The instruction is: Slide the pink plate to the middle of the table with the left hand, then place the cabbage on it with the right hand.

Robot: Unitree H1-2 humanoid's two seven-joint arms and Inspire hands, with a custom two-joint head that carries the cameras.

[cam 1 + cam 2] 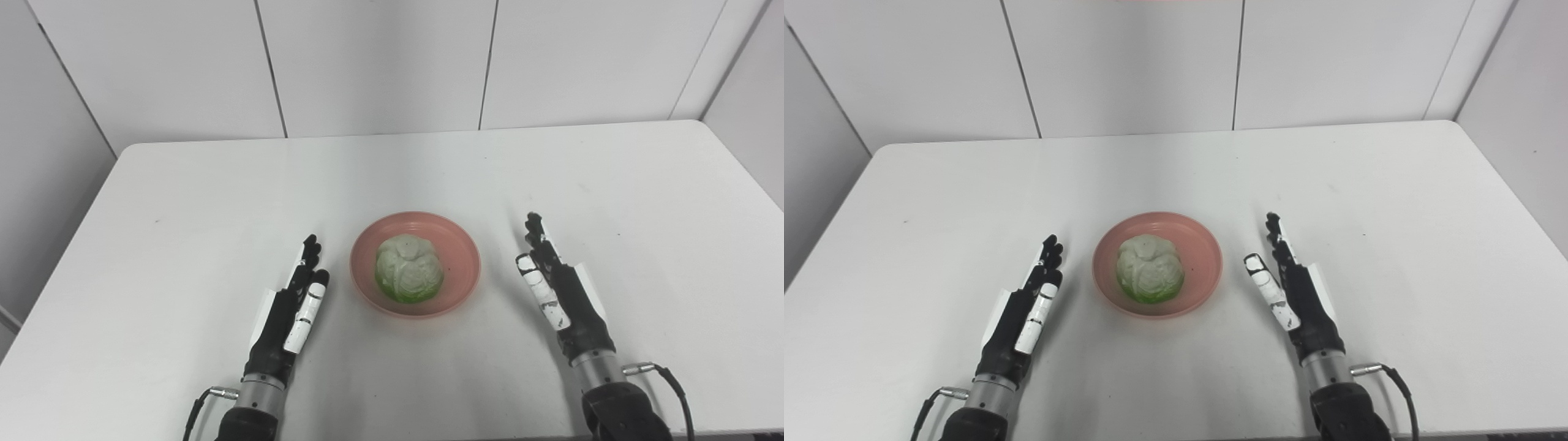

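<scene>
We see the white table point(184, 202) bare but for the pink plate point(456, 242), midway between its side edges, nearer the front edge. The cabbage point(409, 268) sits in it. We judge both steps done; left hand point(293, 309) and right hand point(560, 297) rest open, holding nothing, and should keep clear.

Cabbage point(409, 269) sits in the pink plate point(456, 242) mid-table point(184, 214). Left hand point(293, 309) at its 9 o'clock, right hand point(560, 294) at 3, both flat-fingered, empty, probably hovering just above the surface.

lab test cell | bare white table point(245, 184) | plain panel walls point(380, 61)
</scene>
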